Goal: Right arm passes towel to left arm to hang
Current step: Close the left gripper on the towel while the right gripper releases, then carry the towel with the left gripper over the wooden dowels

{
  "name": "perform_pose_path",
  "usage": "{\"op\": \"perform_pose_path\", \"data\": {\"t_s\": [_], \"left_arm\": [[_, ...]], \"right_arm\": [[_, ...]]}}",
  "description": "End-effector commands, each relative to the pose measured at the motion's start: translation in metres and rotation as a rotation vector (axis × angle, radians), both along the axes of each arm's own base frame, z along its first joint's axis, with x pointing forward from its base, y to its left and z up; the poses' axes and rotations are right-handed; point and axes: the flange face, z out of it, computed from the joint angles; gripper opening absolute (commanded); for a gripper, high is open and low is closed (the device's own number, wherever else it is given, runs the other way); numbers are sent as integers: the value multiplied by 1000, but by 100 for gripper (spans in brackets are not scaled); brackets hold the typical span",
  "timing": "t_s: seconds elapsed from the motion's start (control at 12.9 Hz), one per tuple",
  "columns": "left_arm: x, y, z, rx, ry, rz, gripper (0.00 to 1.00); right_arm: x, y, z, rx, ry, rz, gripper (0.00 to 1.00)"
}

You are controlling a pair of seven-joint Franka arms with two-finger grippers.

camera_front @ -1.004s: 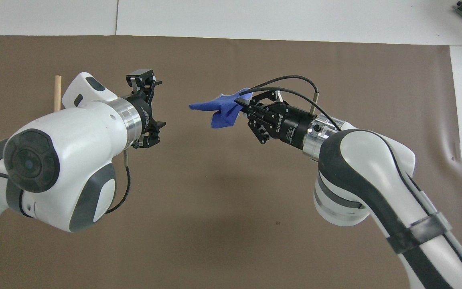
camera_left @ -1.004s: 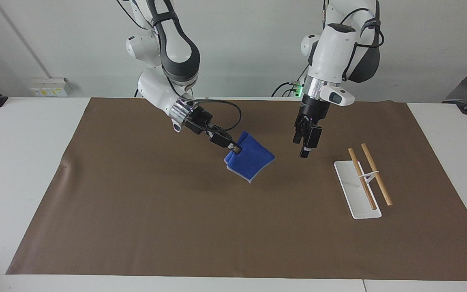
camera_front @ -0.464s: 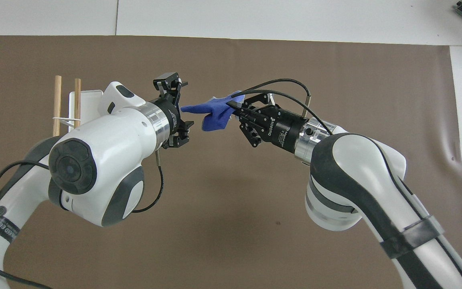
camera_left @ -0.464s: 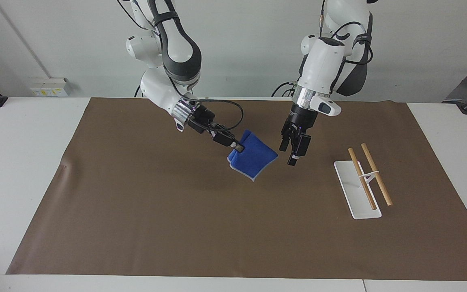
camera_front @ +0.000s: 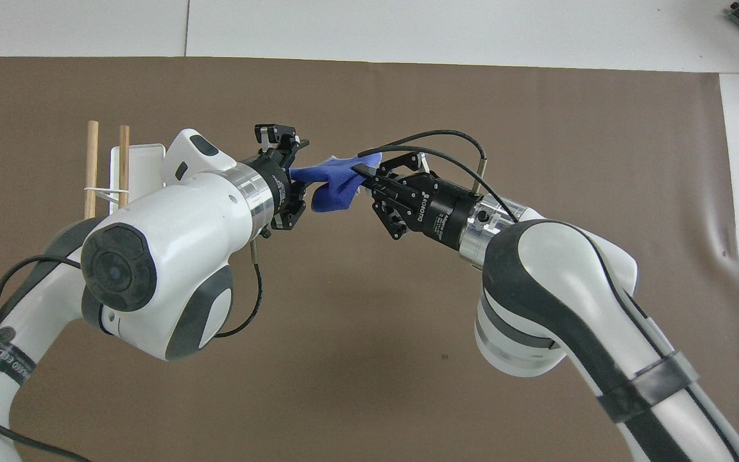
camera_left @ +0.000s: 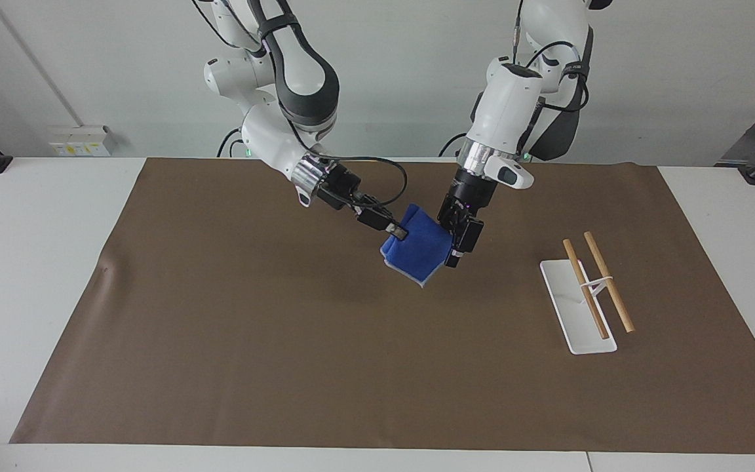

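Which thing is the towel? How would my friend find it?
Look above the middle of the brown mat, where the two white arms meet. The towel hangs in the air there, pinched by the right gripper. It is the only bright blue, floppy thing; the rack nearby is white with wooden bars.

A plain white wall (camera_left: 384,78) rose past the white table (camera_left: 37,262); a wide brown mat (camera_left: 286,360) covered it, possibly paper.

Brown mat (camera_left: 286,367) on table (camera_left: 37,262); white-based wooden rack (camera_left: 577,308).
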Motion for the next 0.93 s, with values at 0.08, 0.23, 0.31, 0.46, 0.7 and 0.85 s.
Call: {"op": "perform_pose_path", "data": {"t_s": [0.08, 0.23, 0.31, 0.46, 0.7, 0.85], "left_arm": [[11, 10, 0, 66, -72, -110, 0], [14, 13, -1, 72, -82, -118, 0], [15, 14, 0, 86, -93, -138, 0], [22, 19, 7, 114, -129, -180, 0], [48, 39, 22, 93, -156, -140, 0], [61, 56, 25, 121, -181, -150, 0]], "right_arm": [[3, 1, 2, 13, 1, -25, 0], [3, -1, 0, 11, 3, -28, 0], [3, 0, 1, 9, 0, -27, 0], [4, -3, 0, 8, 1, -29, 16], [8, -13, -5, -86, -68, -13, 100], [13, -19, -9, -196, -125, 25, 100]]}}
